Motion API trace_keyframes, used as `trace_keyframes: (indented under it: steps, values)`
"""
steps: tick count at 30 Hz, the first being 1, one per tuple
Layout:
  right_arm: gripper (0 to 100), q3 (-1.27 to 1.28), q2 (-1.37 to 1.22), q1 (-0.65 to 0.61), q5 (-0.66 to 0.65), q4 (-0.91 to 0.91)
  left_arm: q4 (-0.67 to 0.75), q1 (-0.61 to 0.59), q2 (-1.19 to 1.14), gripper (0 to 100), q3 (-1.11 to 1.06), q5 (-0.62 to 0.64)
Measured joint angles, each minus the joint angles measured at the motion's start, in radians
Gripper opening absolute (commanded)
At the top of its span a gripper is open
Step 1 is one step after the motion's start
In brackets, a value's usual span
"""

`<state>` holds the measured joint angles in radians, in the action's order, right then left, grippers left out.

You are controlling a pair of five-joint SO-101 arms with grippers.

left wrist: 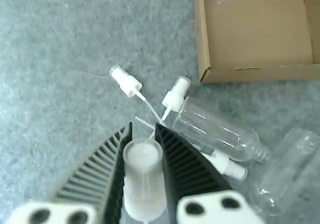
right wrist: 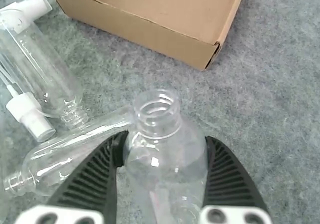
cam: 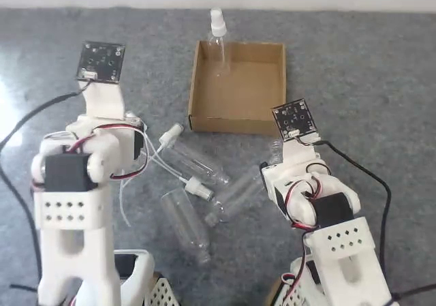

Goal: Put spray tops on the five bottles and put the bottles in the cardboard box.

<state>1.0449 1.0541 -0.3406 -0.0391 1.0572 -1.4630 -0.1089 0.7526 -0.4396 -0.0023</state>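
Capping step, I'd say. The left pincer (left wrist: 142,128) clamps a white plastic spray top (left wrist: 143,179), and the right pincer (right wrist: 165,138) grips a clear plastic bottle (right wrist: 165,169) with its neck open. Next they need lining up, tube into neck. Spare clear bottles (cam: 197,161) lie on the grey counter (cam: 354,81). Beyond is the brown cardboard box (cam: 236,123), with one capped bottle (cam: 218,37) at its far wall.

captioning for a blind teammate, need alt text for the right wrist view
The right gripper is shut on a clear bottle with an open neck. Past it two empty bottles lie on the grey table beside a loose spray top, near the cardboard box.
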Motion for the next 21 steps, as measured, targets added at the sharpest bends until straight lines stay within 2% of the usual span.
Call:
trace_keyframes:
  steps: [12,16,21]
  values:
    - [9.0,0.155,0.348,0.000,0.000,-0.012,0.061,0.011,0.021,1,0.000,0.063]
    - [9.0,0.172,0.396,0.000,0.000,-0.012,0.064,0.021,0.021,1,0.025,0.083]
    - [9.0,0.184,0.407,-0.058,0.000,-0.012,0.064,0.035,0.021,1,0.112,0.143]
